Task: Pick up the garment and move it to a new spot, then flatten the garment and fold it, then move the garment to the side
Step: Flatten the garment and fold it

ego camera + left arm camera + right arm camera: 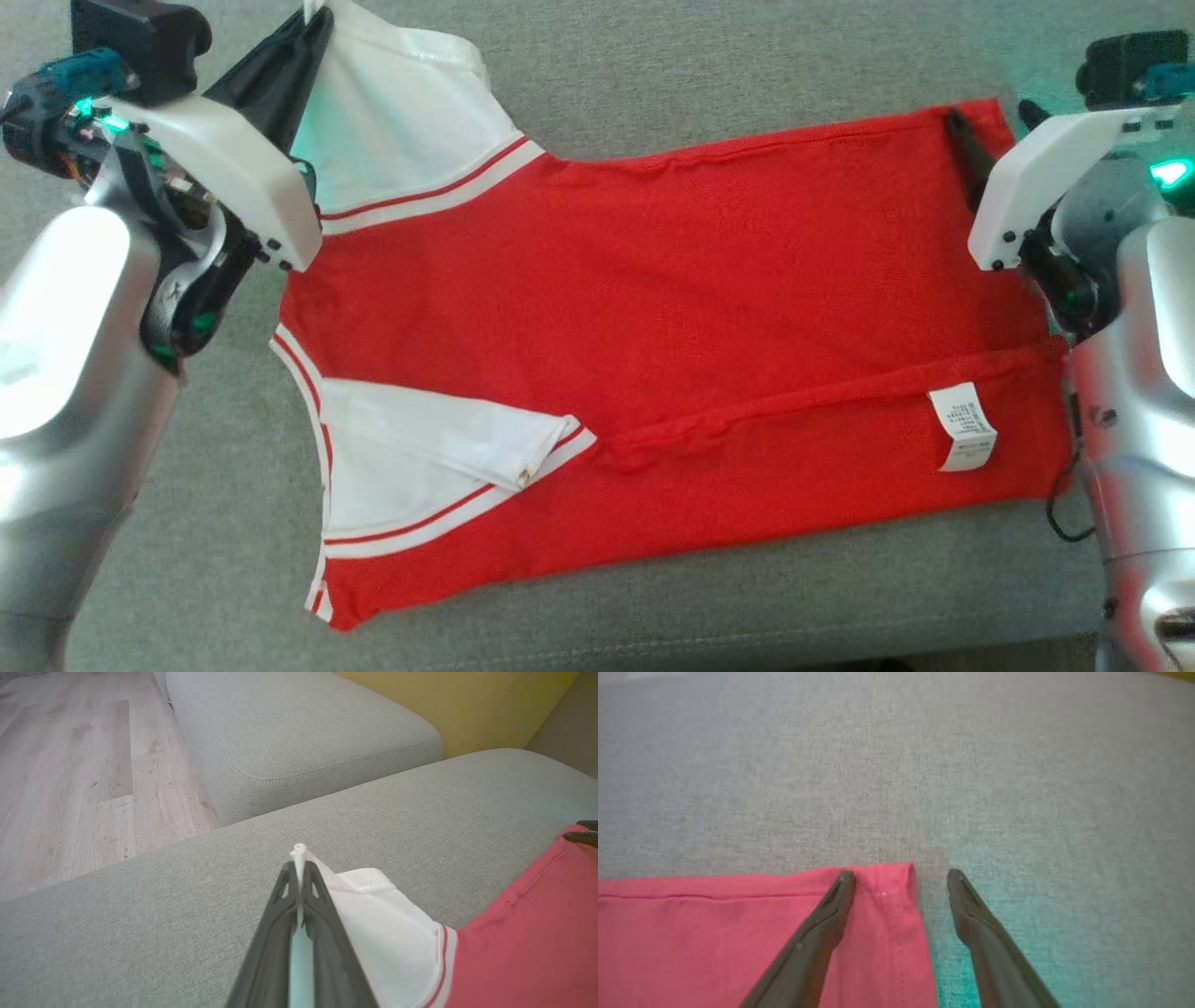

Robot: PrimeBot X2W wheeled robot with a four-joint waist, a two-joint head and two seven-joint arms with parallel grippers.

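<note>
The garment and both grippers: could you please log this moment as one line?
garment: spread on grey cushion | left gripper: shut on white sleeve | right gripper: open, astride hem corner

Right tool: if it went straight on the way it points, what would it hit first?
Probably the red garment's corner, lying between the right tool's open fingers; beyond it just grey cushion, though depth is unclear.
</note>
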